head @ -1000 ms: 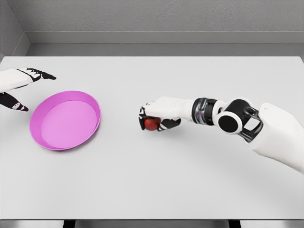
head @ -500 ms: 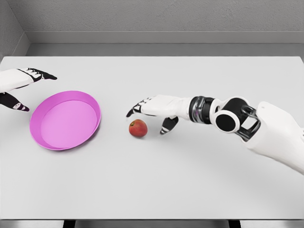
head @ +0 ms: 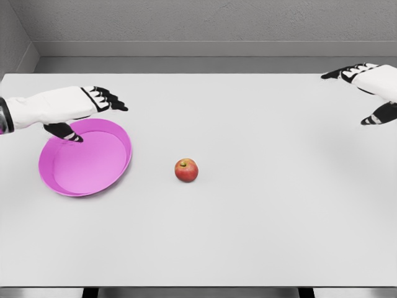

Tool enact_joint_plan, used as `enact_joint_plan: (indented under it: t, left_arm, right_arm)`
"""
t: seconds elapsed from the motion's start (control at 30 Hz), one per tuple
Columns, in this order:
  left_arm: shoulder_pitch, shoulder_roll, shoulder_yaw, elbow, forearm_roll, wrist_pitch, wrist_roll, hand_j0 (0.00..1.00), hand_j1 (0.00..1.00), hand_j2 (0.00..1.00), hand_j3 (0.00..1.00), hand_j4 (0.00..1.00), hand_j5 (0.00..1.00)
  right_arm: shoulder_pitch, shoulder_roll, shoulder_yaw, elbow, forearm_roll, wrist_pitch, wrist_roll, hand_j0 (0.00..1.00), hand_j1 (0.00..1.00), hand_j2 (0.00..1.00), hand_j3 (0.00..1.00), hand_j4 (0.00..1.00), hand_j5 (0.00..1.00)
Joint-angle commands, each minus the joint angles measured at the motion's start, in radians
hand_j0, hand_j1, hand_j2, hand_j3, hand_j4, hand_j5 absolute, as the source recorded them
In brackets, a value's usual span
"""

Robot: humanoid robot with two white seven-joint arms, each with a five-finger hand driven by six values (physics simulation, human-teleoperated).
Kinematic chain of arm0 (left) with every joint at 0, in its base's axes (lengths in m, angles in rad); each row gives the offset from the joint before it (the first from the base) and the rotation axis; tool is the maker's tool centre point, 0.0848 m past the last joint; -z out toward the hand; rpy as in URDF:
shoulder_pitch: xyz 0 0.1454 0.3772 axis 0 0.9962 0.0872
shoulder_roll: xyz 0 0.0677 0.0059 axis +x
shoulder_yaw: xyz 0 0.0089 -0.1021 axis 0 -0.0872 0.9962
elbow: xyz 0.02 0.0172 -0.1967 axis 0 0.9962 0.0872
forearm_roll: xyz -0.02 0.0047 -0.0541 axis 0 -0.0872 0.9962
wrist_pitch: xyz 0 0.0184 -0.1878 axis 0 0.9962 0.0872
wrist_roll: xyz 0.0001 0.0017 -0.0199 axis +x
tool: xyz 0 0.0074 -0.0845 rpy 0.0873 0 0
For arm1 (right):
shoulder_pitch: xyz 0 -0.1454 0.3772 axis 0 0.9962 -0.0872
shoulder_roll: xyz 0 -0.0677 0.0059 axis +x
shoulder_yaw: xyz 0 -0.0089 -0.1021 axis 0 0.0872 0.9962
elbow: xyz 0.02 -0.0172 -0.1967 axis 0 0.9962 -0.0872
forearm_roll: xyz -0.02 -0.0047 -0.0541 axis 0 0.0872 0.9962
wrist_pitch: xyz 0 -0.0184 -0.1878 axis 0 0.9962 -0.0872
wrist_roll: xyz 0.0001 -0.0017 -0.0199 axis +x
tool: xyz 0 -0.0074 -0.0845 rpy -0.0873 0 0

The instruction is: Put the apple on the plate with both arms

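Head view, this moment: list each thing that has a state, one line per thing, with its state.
apple: upright on the table, right of the plate, held by nothing.
plate: flat on the table, nothing in it.
left hand: open, over the plate's far left part.
right hand: open, at the far right edge, away from the apple.

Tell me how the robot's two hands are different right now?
The left hand reaches over the pink plate; the right hand hangs at the table's far right edge, over nothing. The left hand is nearer the apple. Both are white with spread dark fingers, holding nothing.
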Motion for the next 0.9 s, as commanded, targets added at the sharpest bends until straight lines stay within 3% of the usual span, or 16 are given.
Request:
enact_joint_plan:
  t: [0.0, 0.23, 0.43, 0.87]
  left_arm:
    - [-0.005, -0.042, -0.053, -0.051, -0.039, 0.002, -0.002, 1.00, 1.00, 1.00, 1.00, 1.00, 1.00]
    - [-0.091, -0.106, -0.191, -0.079, -0.079, 0.002, -0.002, 1.00, 1.00, 1.00, 1.00, 1.00, 1.00]
    - [-0.152, -0.171, -0.251, -0.079, -0.081, 0.002, 0.003, 1.00, 1.00, 1.00, 1.00, 1.00, 1.00]
    - [-0.198, -0.258, -0.412, -0.036, -0.131, 0.002, -0.002, 1.00, 1.00, 1.00, 1.00, 1.00, 1.00]
  right_arm:
    - [0.000, 0.032, -0.030, 0.004, -0.002, -0.008, -0.002, 1.00, 1.00, 1.00, 1.00, 1.00, 1.00]
    - [0.000, 0.066, -0.004, -0.034, -0.005, -0.003, 0.003, 1.00, 1.00, 1.00, 1.00, 1.00, 1.00]
    - [0.002, 0.064, -0.002, -0.034, -0.005, -0.003, 0.003, 1.00, 1.00, 1.00, 1.00, 1.00, 1.00]
    - [0.054, 0.023, 0.003, -0.034, -0.005, -0.003, 0.003, 1.00, 1.00, 1.00, 1.00, 1.00, 1.00]
